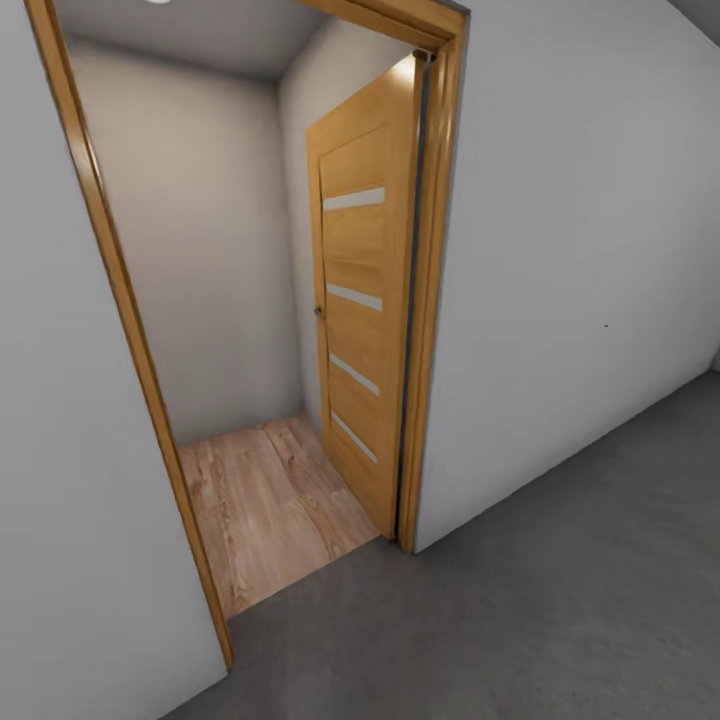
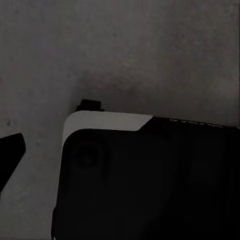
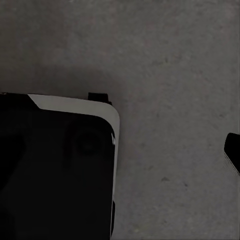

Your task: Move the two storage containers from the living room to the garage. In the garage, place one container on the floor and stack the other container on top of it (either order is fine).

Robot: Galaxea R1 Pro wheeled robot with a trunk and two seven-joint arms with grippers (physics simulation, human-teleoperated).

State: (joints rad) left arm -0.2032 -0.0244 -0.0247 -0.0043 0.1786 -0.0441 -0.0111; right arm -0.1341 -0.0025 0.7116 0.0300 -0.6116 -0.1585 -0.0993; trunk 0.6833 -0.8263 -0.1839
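The two storage containers are out of view, and so is the living room. In the head view I stand on the garage's dark grey concrete floor [image 1: 560, 610], facing a doorway in a pale grey wall. In the left wrist view one dark fingertip [image 2: 11, 150] of the left gripper shows over the concrete, with nothing held. The right wrist view has a dark fingertip [image 3: 233, 150] of the right gripper at the picture's edge, also with nothing in it. Both wrist cameras look down past my black, white-edged base [image 2: 150, 185].
A wooden door [image 1: 365, 320] with pale glass strips stands open inward on the right of the wooden door frame [image 1: 120, 300]. Beyond the threshold lies light wood plank flooring [image 1: 270, 500] in a narrow space closed by grey walls. The concrete runs on to the right along the wall [image 1: 590, 250].
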